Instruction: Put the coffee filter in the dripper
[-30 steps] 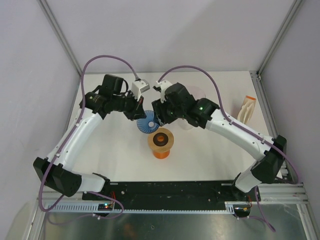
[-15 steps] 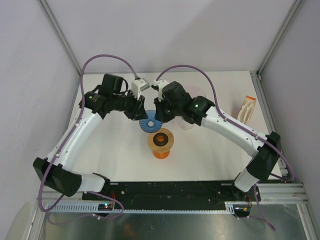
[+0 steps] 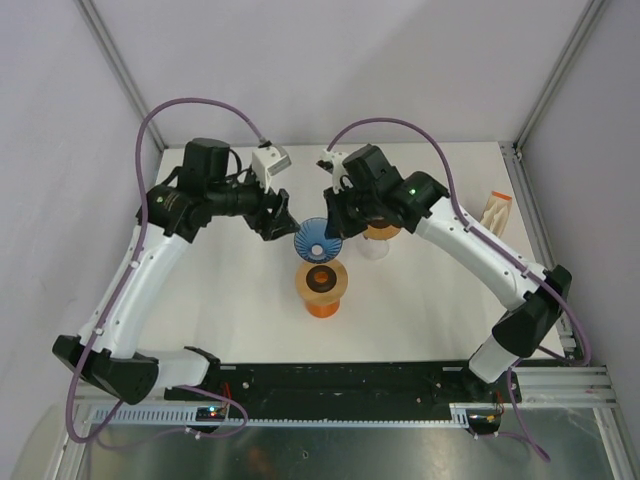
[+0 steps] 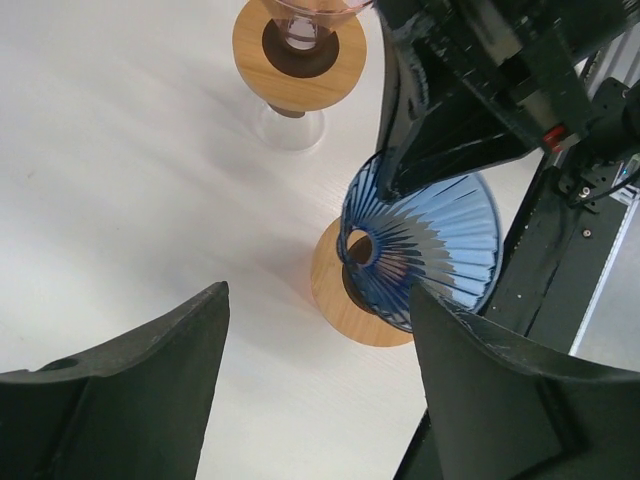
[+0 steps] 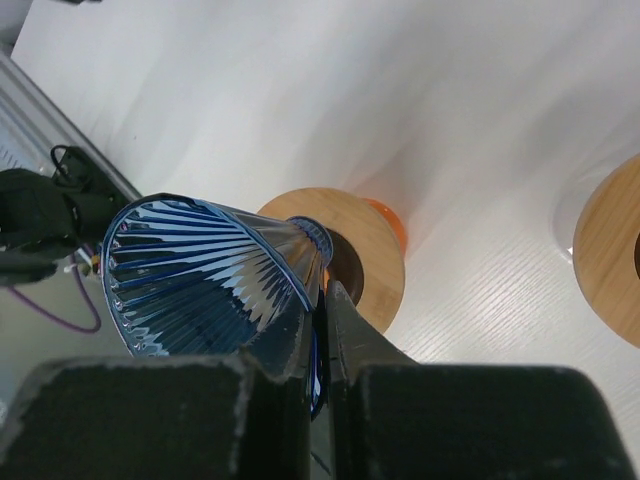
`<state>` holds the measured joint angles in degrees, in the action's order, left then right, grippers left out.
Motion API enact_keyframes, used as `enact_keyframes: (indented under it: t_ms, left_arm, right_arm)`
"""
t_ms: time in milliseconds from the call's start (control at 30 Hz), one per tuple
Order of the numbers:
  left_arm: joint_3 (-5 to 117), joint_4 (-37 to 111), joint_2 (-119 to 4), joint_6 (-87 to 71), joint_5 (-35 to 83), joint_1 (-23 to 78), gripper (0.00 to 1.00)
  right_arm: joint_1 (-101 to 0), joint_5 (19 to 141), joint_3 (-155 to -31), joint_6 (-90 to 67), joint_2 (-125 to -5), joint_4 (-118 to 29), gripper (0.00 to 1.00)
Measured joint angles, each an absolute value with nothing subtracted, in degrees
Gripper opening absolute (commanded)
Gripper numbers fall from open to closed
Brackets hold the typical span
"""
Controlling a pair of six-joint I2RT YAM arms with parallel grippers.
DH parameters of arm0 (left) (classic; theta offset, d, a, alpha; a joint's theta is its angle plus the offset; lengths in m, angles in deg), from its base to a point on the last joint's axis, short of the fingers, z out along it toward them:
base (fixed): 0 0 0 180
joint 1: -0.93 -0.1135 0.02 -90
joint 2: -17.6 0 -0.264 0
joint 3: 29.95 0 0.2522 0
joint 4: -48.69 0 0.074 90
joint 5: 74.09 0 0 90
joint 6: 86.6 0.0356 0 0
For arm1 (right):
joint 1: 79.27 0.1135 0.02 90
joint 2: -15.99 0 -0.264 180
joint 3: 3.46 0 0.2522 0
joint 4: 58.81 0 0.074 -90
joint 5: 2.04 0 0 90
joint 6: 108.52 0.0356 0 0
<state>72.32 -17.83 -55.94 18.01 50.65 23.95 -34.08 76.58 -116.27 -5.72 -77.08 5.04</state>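
Filter first: the blue ribbed coffee filter (image 5: 200,268) hangs tilted in the air, its narrow tip pointing toward the wooden collar (image 5: 368,262) of the orange dripper (image 3: 321,287), not yet seated in it. We see the right gripper (image 5: 322,305) pinched tight on the filter's thin wall, so the whole cone hangs from that one edge. The left gripper (image 4: 318,295) stands wide open with nothing in it, just beside the filter. To do this step well, we judge that we should level the cone until its tip points straight down, centre it over the collar's dark hole, and lower it slowly before releasing. We should keep the left fingers out of the path, and steer away from the second dripper (image 3: 378,240) standing near on the table (image 3: 230,300).
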Motion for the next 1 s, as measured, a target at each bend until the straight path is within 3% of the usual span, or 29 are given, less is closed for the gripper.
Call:
enact_keyframes:
  t_ms: [333, 767, 1000]
  left_arm:
    - [67.9, -16.8, -53.9, 17.7, 52.5, 24.1, 0.7]
    - [60.8, -16.5, -55.5, 17.4, 52.5, 29.9, 0.64]
    - [58.4, -16.2, -55.5, 17.3, 52.1, 30.0, 0.53]
  right_arm:
    - [-32.9, 74.2, -119.5, -7.7, -79.0, 13.3, 0.0]
    - [-31.7, 73.1, -116.6, -7.6, -81.4, 12.8, 0.0]
    - [-32.4, 71.0, -115.4, -6.6, -81.4, 10.7, 0.0]
